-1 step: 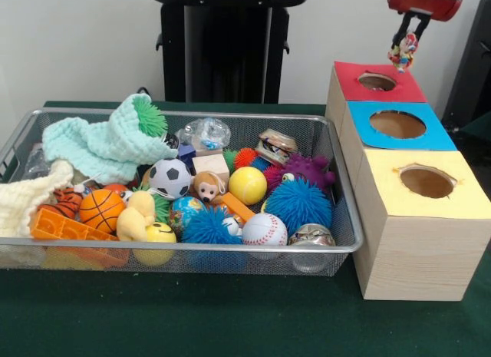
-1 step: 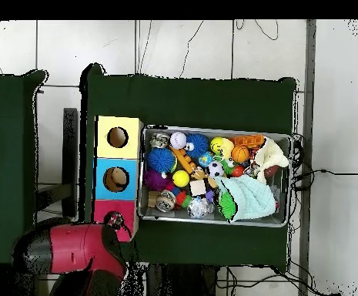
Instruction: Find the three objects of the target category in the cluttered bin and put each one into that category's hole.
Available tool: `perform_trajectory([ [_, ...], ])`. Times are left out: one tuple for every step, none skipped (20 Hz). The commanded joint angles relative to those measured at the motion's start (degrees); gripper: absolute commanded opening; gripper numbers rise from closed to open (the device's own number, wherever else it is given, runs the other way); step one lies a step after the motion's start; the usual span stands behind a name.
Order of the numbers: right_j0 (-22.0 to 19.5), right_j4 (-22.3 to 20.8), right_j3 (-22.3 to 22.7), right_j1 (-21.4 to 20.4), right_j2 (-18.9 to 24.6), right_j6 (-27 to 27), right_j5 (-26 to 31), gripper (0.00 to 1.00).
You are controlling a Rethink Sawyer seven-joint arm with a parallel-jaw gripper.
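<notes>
In the front view we find the claw (image 1: 403,48) hanging from the red arm at about one o'clock in the frame, its dark fingers pinching a small multicoloured toy (image 1: 402,53) right above the red hole (image 1: 377,81). The toy is too small for us to name; it may be a little figure. The red hole tops the farthest section of a wooden box (image 1: 406,249), with the blue hole (image 1: 397,124) in the middle and the yellow hole (image 1: 426,181) nearest. At nine o'clock from the box sits the wire bin (image 1: 184,246), crowded with things: a mint knitted cloth (image 1: 100,146) with a green spiky ball (image 1: 149,115) poking out of it, a soccer ball (image 1: 169,177), a yellow ball (image 1: 248,185), a blue spiky ball (image 1: 298,204), a baseball (image 1: 264,229), a small basketball (image 1: 100,209) and a yellow duck (image 1: 141,219).

In the overhead view we see the claw (image 2: 114,221) at about seven o'clock in the frame, over the red section of the box (image 2: 105,210), with the toy as a speck of colour between the fingers. The bin (image 2: 289,181) lies at three o'clock from the box, touching or just beside it, on the green table cover (image 2: 189,100). The blue spiky ball (image 2: 162,160) rests close to the box side of the bin, the mint cloth (image 2: 251,199) towards the opposite end.
</notes>
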Motion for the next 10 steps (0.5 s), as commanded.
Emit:
perform_trajectory([
  [1.0, -3.7, 4.0, -1.9, -2.4, 10.5, -5.8, 0.0],
  [0.7, -5.3, 3.6, -2.0, -2.9, 8.7, -6.8, 0.0],
  [-0.2, -6.8, 2.5, -1.6, -3.1, 6.6, -8.0, 0.0],
  [-1.1, -8.2, 2.0, -1.0, -2.8, 5.0, -10.1, 0.0],
  [-2.1, -9.5, 1.5, -0.4, -2.5, 3.4, -12.1, 0.0],
  [-3.0, -10.8, 2.0, -0.6, -2.0, 2.3, -14.0, 0.0],
  [-3.9, -11.9, 2.2, -0.5, -1.6, 1.6, -15.8, 0.0],
  [-4.7, -13.1, 2.5, -0.4, -1.1, 1.0, -17.6, 0.0],
  [-5.8, -14.2, 2.3, 0.2, -0.5, 0.5, -19.0, 0.0],
  [-7.1, -15.3, 2.2, 0.5, 0.2, 0.0, -20.3, 0.0],
])
